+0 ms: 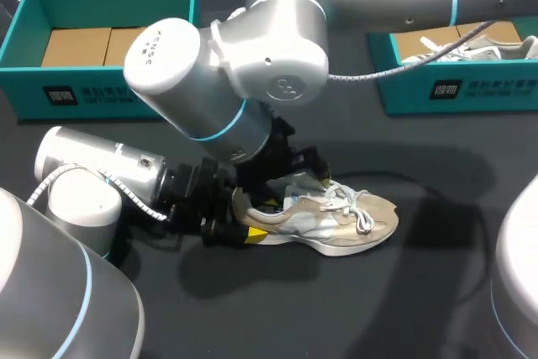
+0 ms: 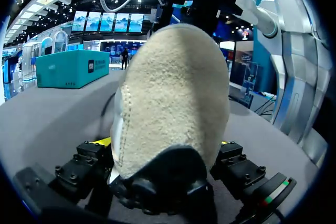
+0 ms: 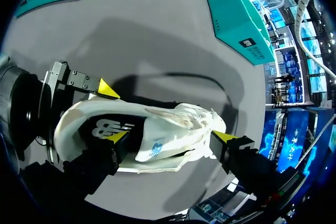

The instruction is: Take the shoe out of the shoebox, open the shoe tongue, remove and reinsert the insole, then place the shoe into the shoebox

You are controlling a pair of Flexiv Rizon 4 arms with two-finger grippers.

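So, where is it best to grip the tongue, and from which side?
I would grip the tongue by its free top edge, at the shoe's opening, coming from above. The shoe stands on its sole with the opening up, the left gripper is shut on the heel, and the laces tie down the toe end.

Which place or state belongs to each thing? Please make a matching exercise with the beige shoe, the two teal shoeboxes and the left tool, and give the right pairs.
Things:
1. beige shoe
2. left shoebox
3. right shoebox
4. left tool

Places or states:
A. shut on the shoe's heel
B. contains a white shoe
C. lies on the dark table
D. shows only brown cardboard inside

Pairs: 1-C, 2-D, 3-B, 4-A
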